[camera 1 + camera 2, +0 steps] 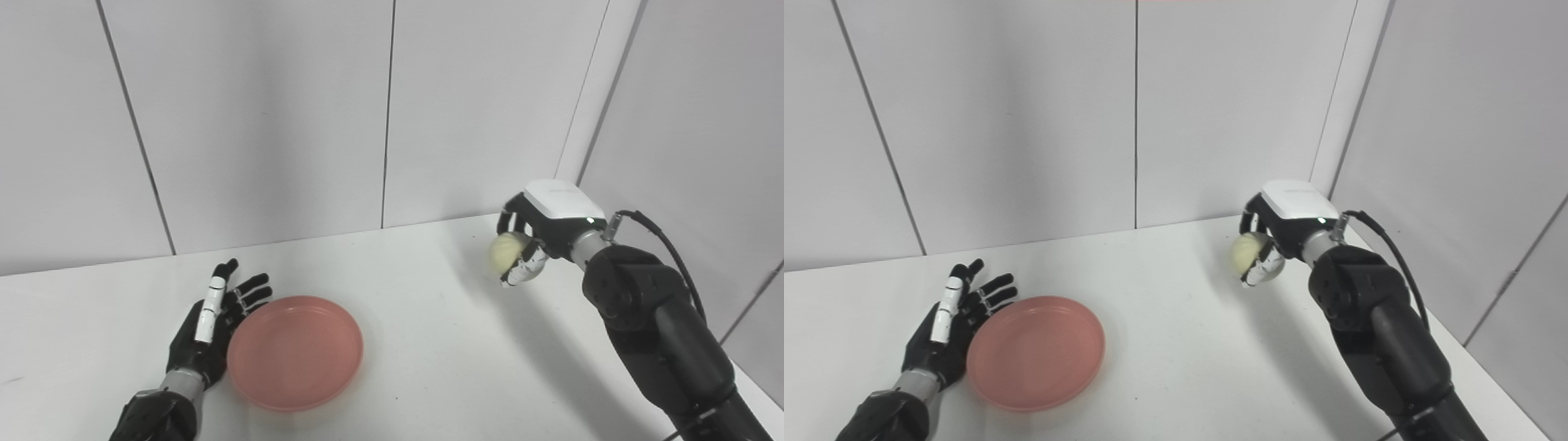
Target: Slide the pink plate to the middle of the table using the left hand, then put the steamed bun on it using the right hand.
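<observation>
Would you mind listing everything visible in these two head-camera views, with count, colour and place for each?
plate: one, pink, empty, on the table left of centre, toward the near edge.
steamed bun: one, pale cream, held above the table's far right part.
table: one, white, filling the lower part of both views.
wall panels: several, light grey with dark seams, behind and to the right of the table.
cable: one, black, arching beside the right wrist.
left hand: one, black and white, fingers spread, against the plate's left rim.
right hand: one, black with a white back, closed on the steamed bun.
</observation>
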`<act>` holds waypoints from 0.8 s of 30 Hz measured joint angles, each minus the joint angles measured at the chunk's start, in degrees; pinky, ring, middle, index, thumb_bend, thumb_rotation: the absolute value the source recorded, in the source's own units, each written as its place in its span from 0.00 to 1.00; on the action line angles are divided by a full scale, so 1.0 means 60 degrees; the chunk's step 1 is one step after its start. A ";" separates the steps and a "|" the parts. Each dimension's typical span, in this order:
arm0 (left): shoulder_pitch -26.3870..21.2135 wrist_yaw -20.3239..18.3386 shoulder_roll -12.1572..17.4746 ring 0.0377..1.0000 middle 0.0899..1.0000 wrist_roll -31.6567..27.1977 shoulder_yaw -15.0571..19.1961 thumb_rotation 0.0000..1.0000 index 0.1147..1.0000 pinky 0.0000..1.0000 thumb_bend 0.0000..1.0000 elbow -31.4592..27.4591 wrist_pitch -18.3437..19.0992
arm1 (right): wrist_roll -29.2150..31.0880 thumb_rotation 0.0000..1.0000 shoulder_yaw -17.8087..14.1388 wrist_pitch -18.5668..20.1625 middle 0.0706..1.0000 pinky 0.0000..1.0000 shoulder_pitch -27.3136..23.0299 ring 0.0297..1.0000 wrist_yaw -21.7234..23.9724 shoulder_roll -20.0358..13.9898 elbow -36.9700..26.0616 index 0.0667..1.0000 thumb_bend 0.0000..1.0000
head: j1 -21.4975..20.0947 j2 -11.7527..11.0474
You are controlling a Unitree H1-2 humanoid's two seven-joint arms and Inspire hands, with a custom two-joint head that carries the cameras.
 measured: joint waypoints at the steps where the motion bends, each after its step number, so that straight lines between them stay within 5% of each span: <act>1: -0.0009 0.0000 -0.0017 0.77 0.76 0.0000 -0.0004 0.87 1.00 0.79 0.66 0.0011 0.0000 | -0.0015 0.01 0.0097 0.0001 0.37 0.22 -0.0108 0.28 0.0045 0.0189 -0.0041 0.49 0.52 | 0.0116 0.0015; 6: -0.0067 0.0091 -0.0187 0.77 0.78 0.0008 -0.0030 0.86 1.00 0.77 0.68 0.0093 0.0000 | 0.0013 0.01 0.0751 -0.0071 0.44 0.30 -0.0369 0.38 0.0197 0.0736 0.0172 0.46 0.53 | 0.0745 0.0044; 13: -0.0298 0.0226 -0.0372 0.76 0.78 0.0221 -0.0198 0.86 1.00 0.75 0.71 0.0454 -0.0092 | 0.0046 0.00 0.1514 -0.0192 0.37 0.21 -0.0805 0.28 0.0425 0.1111 0.0368 0.49 0.53 | 0.1960 0.0117; 24: -0.0635 0.0390 -0.0853 0.74 0.73 0.0600 -0.0465 0.82 1.00 0.75 0.72 0.1299 -0.0835 | 0.0337 0.00 0.2320 -0.0423 0.38 0.21 -0.1210 0.28 0.0675 0.2010 0.0393 0.49 0.53 | 0.2885 0.0234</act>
